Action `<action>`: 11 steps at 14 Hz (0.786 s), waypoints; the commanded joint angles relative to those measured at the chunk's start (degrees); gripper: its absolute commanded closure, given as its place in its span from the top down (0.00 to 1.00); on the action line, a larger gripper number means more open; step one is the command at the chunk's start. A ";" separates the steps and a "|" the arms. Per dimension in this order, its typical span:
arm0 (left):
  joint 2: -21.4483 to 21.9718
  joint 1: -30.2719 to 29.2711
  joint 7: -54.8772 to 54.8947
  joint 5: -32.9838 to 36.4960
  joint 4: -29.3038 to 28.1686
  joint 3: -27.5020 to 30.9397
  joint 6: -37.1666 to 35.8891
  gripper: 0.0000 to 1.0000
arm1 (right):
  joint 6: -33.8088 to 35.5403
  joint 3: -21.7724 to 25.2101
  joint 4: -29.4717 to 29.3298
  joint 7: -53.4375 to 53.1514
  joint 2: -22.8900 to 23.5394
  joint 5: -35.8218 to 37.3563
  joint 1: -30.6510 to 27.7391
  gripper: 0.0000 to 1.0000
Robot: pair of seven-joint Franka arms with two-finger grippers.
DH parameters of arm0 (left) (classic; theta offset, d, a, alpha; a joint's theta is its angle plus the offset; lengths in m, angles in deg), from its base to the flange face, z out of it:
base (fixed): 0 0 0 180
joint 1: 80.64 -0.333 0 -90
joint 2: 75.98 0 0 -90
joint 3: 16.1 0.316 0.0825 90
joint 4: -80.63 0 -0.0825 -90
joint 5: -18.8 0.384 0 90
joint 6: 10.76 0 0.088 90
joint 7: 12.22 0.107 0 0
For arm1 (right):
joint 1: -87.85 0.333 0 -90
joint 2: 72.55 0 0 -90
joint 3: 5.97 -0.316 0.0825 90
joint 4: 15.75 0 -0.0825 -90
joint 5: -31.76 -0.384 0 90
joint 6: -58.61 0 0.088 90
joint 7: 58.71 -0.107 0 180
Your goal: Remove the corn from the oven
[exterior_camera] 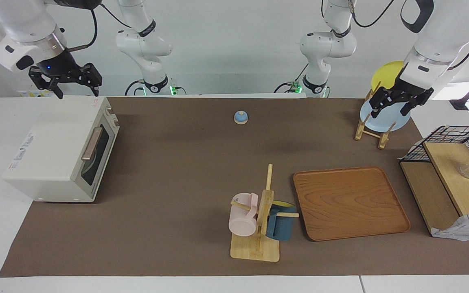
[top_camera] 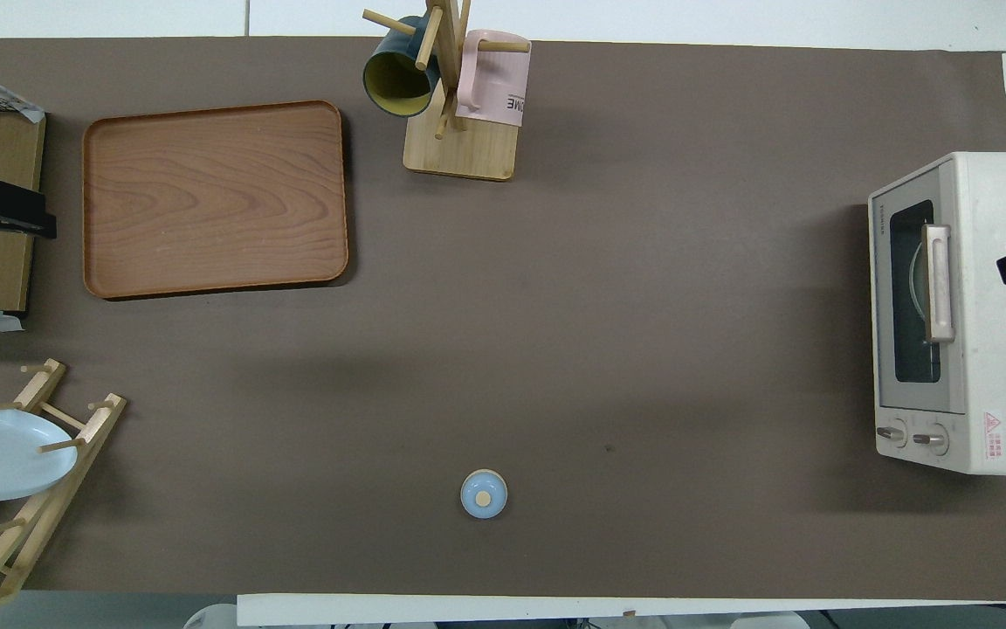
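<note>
The cream-white oven (exterior_camera: 51, 150) stands at the right arm's end of the table, its glass door shut and the tan bar handle (exterior_camera: 92, 143) across it. It also shows in the overhead view (top_camera: 983, 306). The corn is hidden; only a round dark shape shows through the window. My right gripper (exterior_camera: 75, 87) is open and empty, raised over the oven's middle. My left gripper (exterior_camera: 391, 109) is open and empty, raised over the black wire rack (exterior_camera: 371, 130) at the left arm's end.
A wooden tray (exterior_camera: 350, 202) and a mug tree (exterior_camera: 259, 219) with a pink and a blue mug stand farther from the robots. A small blue knob (exterior_camera: 240, 117) sits near the robots. The plate rack holds a blue and a yellow plate. A black wire rack (exterior_camera: 450, 171) stands beside the tray.
</note>
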 commanded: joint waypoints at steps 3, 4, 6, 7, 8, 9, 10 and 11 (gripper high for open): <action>0.92 -0.51 0.63 -0.24 -1.00 -0.14 -0.31 1.00 | -1.04 -0.23 1.77 -0.76 -1.38 -0.09 -0.01 1.00; 0.92 -0.51 0.63 -0.33 -1.00 -0.14 -0.31 1.00 | -1.12 -0.23 2.12 -0.58 -1.46 -0.01 0.08 1.00; 0.92 -0.60 0.55 -0.24 -1.00 -0.14 -0.31 1.00 | -1.30 -0.23 2.56 0.03 -1.64 -0.01 -0.18 1.00; 0.92 -0.51 0.63 -0.24 -1.00 -0.14 -0.31 1.00 | -1.39 -0.23 2.65 0.56 -1.64 -0.09 -0.36 1.00; 0.92 -0.51 0.63 -0.24 -1.00 -0.14 -0.31 1.00 | -1.65 -0.23 3.09 0.65 -1.64 -0.09 0.08 0.84; 0.92 -0.51 0.55 -0.24 -1.00 -0.14 -0.31 1.00 | -1.65 -0.23 3.26 0.65 -1.90 -0.09 0.17 0.60; 0.92 -0.60 0.63 -0.24 -1.00 -0.14 -0.31 1.00 | -1.65 -0.23 3.35 0.65 -1.99 -0.01 0.26 0.34; 0.92 -0.51 0.63 -0.24 -1.00 -0.14 -0.31 1.00 | -1.74 -0.32 3.35 0.82 -1.99 0.08 0.17 0.14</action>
